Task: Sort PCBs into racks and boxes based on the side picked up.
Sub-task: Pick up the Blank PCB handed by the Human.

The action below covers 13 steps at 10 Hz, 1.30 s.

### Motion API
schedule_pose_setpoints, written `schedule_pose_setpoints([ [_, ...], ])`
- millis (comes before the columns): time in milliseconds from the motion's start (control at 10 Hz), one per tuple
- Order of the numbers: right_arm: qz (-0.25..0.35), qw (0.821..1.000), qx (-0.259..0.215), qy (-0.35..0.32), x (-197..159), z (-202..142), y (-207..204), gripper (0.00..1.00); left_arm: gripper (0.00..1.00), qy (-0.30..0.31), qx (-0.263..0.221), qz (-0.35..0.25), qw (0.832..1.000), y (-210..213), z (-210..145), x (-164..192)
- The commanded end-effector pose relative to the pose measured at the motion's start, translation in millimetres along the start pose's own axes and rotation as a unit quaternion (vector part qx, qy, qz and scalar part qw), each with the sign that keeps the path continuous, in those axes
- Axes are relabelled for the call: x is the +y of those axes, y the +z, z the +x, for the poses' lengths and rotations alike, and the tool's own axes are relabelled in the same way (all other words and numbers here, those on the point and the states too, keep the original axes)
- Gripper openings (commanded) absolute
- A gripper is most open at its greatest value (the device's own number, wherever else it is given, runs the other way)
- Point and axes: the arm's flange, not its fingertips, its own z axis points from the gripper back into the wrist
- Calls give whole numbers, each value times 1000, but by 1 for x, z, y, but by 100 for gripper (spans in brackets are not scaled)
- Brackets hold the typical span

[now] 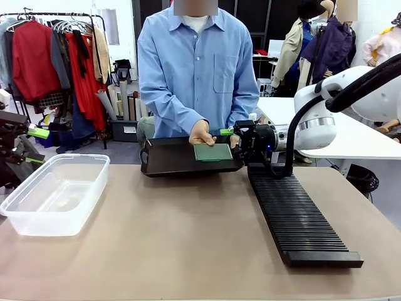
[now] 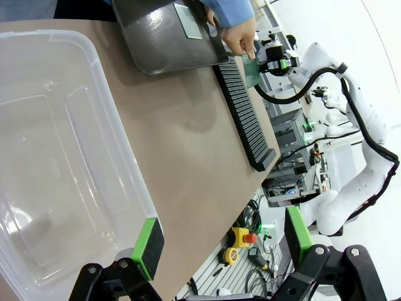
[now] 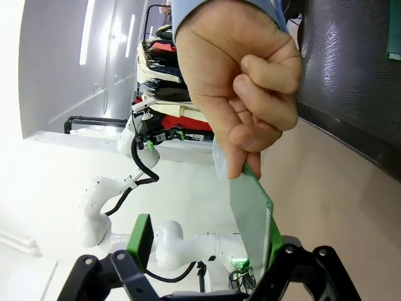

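Desk [image 1: 188, 251], tan and matt, is cut off by the near edge of the front view. Black rack [image 1: 301, 216], long and cut with many narrow parallel slots, lies on the desk's right side, and its far end is hidden behind the right arm. Clear plastic tub [image 1: 56, 191], round-cornered and rimmed, sits on the left; the left wrist view crops it. A smooth black tray [image 1: 178, 160] is at the desk's far edge, in front of a person in a blue shirt. One flat green PCB [image 1: 213, 152] lies on it, any print on it too small to read. The person's hand [image 3: 244, 94] pinches a second PCB [image 3: 250, 213] by one edge, held roughly flat between the right fingers [image 3: 141, 238]. These stand apart. The board lies close against one finger and hides its pad, though I cannot tell whether they touch, and the other pad is well clear. The left fingers [image 2: 149, 248] are spread wide above the tub's left side.
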Motion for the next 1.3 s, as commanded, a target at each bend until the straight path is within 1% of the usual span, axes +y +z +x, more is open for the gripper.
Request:
schedule_pose_setpoints([
  [0,1,1000,3,-12,6,11,-4,61,100,6,-1,2,1000,1,1,-3],
  [300,-4,1000,4,-13,6,12,-5,4,100,6,-1,2,1000,1,1,-3],
  [400,-6,1000,5,-15,6,12,-5,0,100,6,-1,2,1000,1,1,-3],
  [1000,-21,999,11,-27,7,14,-8,0,100,6,-1,2,1000,1,1,-3],
  [1100,-14,999,23,-22,8,14,-7,0,100,6,-1,2,1000,1,1,-3],
  [1200,-7,1000,5,-15,1,2,-4,0,100,6,-1,2,1000,1,1,-3],
])
